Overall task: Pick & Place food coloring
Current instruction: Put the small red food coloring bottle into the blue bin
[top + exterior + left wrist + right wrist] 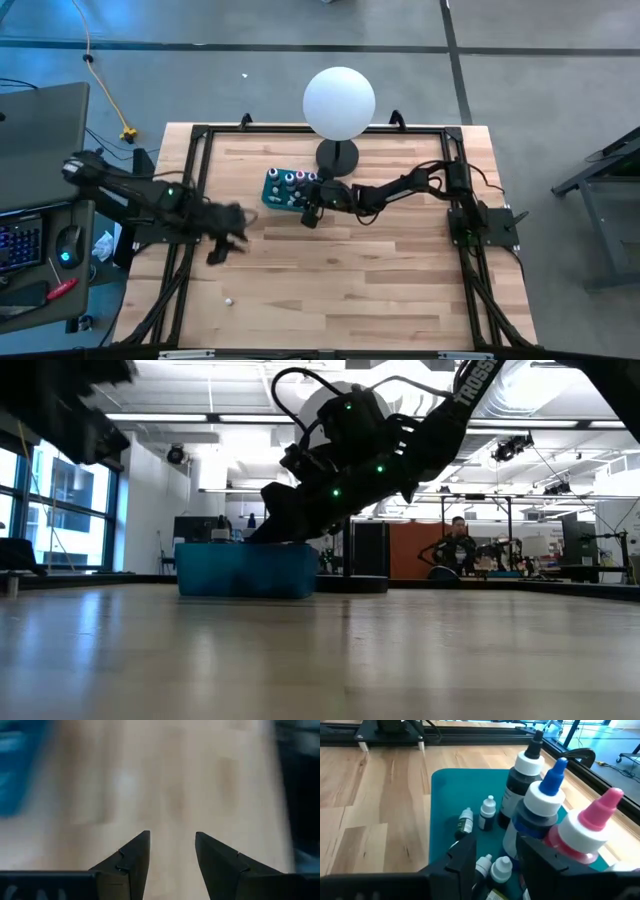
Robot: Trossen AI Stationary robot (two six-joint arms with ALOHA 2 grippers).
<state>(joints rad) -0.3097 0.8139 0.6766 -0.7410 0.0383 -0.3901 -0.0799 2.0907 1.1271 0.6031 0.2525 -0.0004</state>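
Note:
The food coloring bottles stand in the teal tray on the far middle of the table. The right wrist view shows a black-topped bottle, a blue-topped one and a pink-topped one upright, with several smaller white-capped vials beside them on the tray floor. My right gripper is open at the tray's near right corner, its fingers over two small vials. My left gripper is open over bare wood, left of the tray.
A big white globe on a black stand sits just behind the tray. A small white bit lies on the near left wood. Black frame rails border the table. A person stands far off in the room.

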